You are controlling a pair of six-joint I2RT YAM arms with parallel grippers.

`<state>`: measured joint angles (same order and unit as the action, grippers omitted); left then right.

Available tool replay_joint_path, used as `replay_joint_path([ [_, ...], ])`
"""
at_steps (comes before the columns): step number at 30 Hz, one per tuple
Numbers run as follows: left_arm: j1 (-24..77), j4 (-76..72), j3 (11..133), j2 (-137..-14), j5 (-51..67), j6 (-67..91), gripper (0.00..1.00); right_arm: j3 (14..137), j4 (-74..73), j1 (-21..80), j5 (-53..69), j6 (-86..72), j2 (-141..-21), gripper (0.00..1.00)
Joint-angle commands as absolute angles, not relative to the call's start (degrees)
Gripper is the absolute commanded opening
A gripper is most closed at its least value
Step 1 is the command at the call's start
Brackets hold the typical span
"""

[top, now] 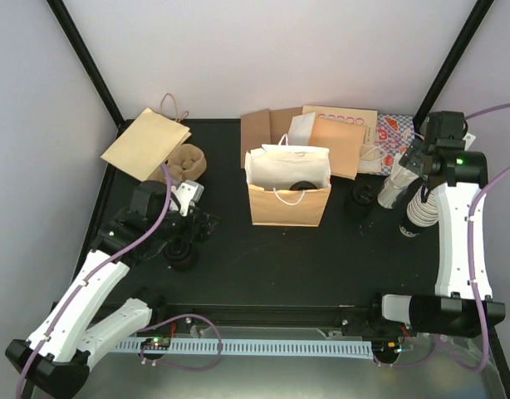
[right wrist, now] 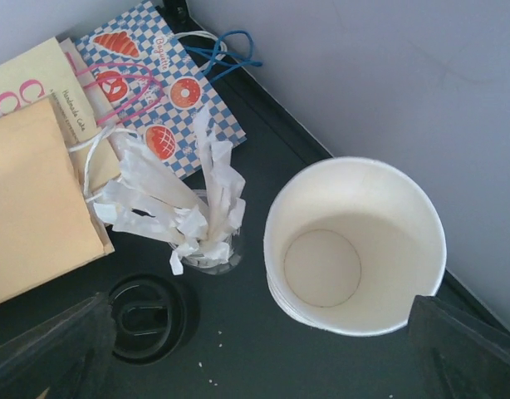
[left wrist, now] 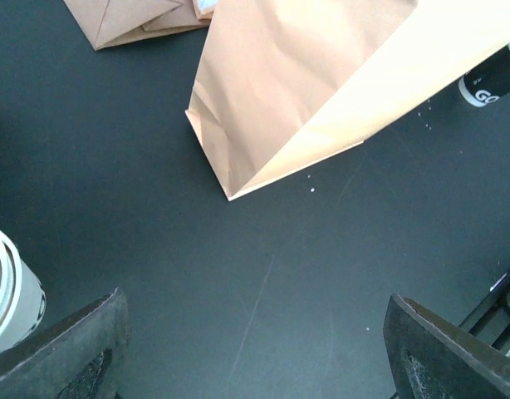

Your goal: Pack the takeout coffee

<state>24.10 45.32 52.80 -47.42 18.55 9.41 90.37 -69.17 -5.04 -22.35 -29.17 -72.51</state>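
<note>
Pincers both stand wide apart, clamped on nothing. My left pincer hangs high over the table, left of the bag. In its wrist view my fingers frame only dark tabletop, with the bag's bottom corner ahead of them. My right pincer hangs at the far right corner above the cup stack, whose lidless top cup shows between my spread fingers.

The first coffee stands inside the upright bag, its black lid showing in the open mouth. The second coffee stands on the table just on the near side of my left pincer, lid up. A white cup wall shows at the left edge of the left wrist view, just beside my finger; whether that is the same cup I cannot tell.

Left of the cup stack stand a glass of white paper strips and a black lid.
</note>
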Motion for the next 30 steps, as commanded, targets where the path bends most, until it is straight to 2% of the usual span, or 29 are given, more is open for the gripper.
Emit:
replay_joint_path([
  [1,24.43,41.49,49.61,-44.27,20.29,9.77,0.86,93.51,-72.88,-5.59,-20.98,-27.61,-74.88,1.00],
  [5,24.52,38.10,45.16,-41.86,22.18,10.86,0.86,92.26,-69.91,-5.60,-22.45,-24.17,-73.77,1.00],
  [16,24.59,37.08,44.04,-41.40,23.10,10.29,0.87,96.99,-74.84,-6.94,-19.07,-22.38,-80.81,0.63],
  [24,24.62,37.06,43.91,-41.20,23.12,10.15,0.87,96.88,-75.34,-7.00,-25.47,-23.01,-84.13,0.55],
  [30,24.70,37.06,43.84,-41.22,23.07,10.19,0.88,95.26,-73.07,-7.58,-23.33,-23.66,-84.34,0.51],
])
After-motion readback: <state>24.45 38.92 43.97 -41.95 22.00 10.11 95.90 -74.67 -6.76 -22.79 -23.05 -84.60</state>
